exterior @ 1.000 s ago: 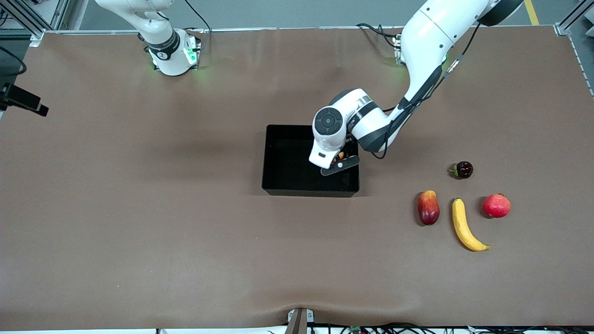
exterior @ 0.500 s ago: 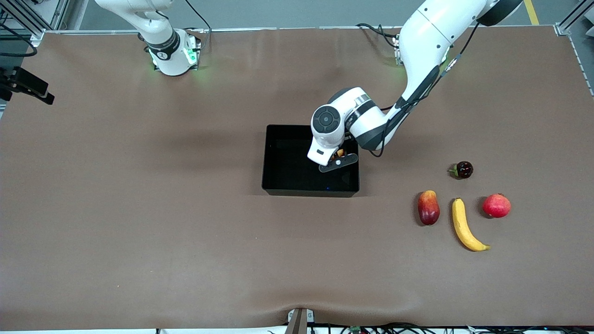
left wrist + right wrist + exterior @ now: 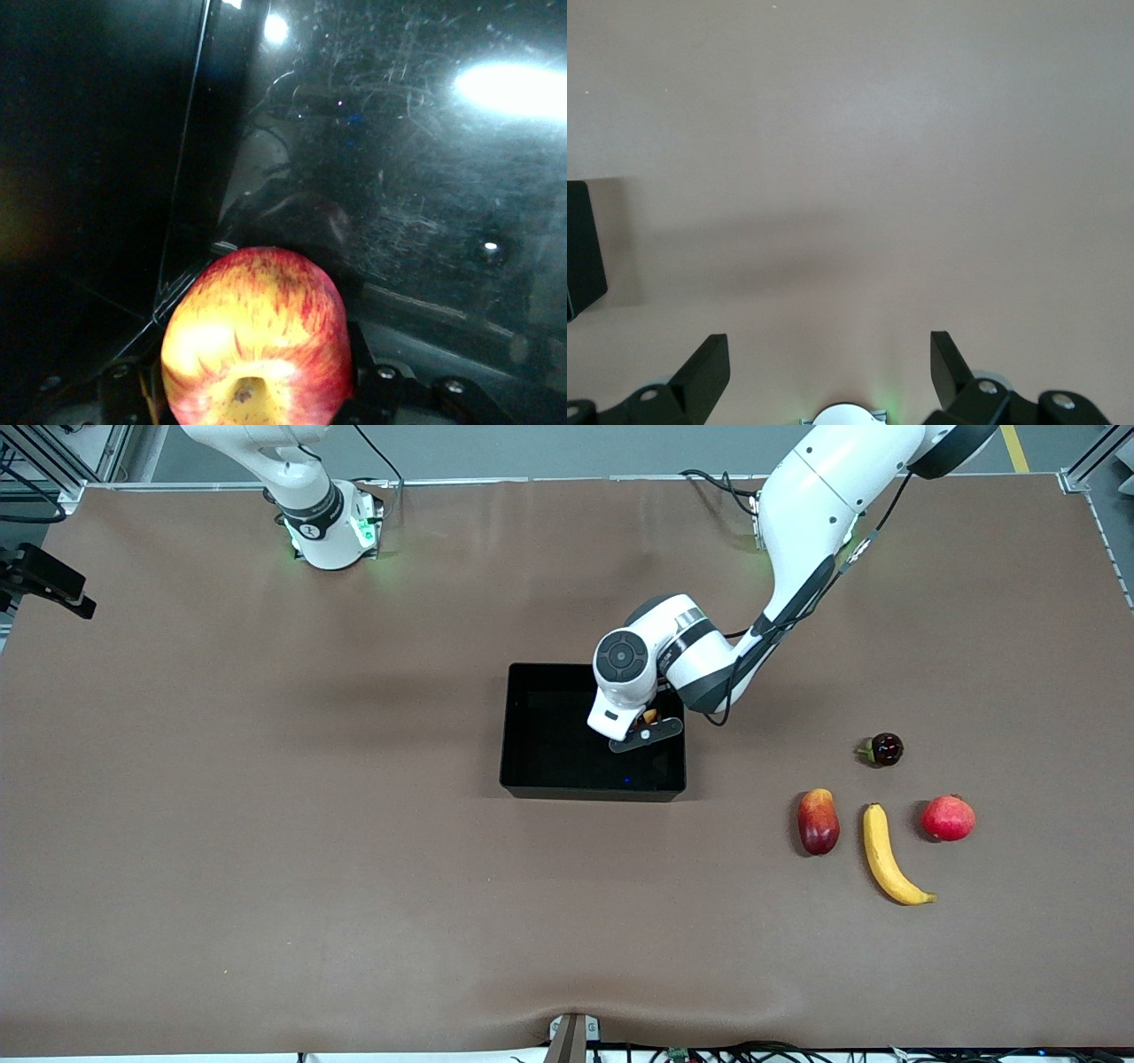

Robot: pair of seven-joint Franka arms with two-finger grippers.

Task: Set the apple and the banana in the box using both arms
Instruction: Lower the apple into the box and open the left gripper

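We see the left gripper (image 3: 645,731) over the box (image 3: 549,779), at the corner toward the left arm's end, its fingers clamped on the apple (image 3: 255,341). In the left wrist view the apple sits between the finger bases, red-streaked yellow, dimple toward the camera, above the scratched glossy floor and one wall of the box (image 3: 204,159). From the front only a small orange bit of the apple (image 3: 650,716) shows under the wrist.

The right gripper (image 3: 829,363) has its fingers (image 3: 709,367) spread wide with nothing between them, above bare brown table (image 3: 877,159); a corner of the box (image 3: 583,252) shows at the frame edge. The right arm waits near its base.

Count: one box, one apple, one banana (image 3: 889,856), plus three other fruits. The banana lies on the table (image 3: 266,824) toward the left arm's end, between an elongated red-yellow fruit (image 3: 818,821) and a round pinkish-red fruit (image 3: 948,817). A small dark fruit (image 3: 884,749) sits farther from the camera than those. We find no readable writing or labels.
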